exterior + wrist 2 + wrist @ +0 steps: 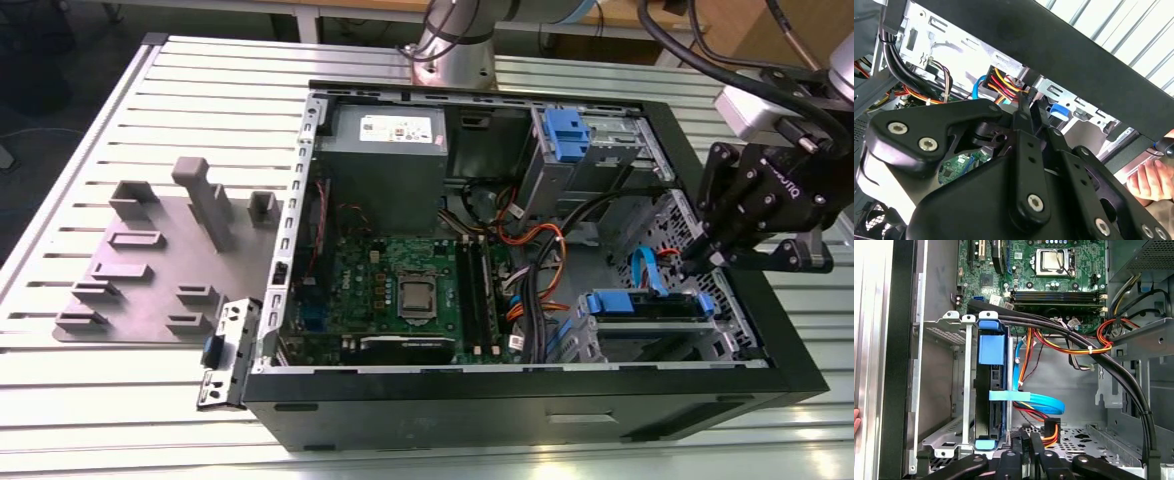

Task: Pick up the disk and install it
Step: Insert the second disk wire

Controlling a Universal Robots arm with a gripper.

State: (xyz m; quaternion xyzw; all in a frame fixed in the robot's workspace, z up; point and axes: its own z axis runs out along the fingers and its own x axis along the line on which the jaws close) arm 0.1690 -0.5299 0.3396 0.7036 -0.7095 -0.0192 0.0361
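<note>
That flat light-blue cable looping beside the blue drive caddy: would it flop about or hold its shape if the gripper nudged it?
The light-blue cable would probably bend easily: it already hangs in a soft loop beside the blue drive caddy. It likely springs back somewhat, since the ribbon keeps a smooth curve rather than sagging. It looks light, so the gripper just beside it should meet little resistance.
</note>
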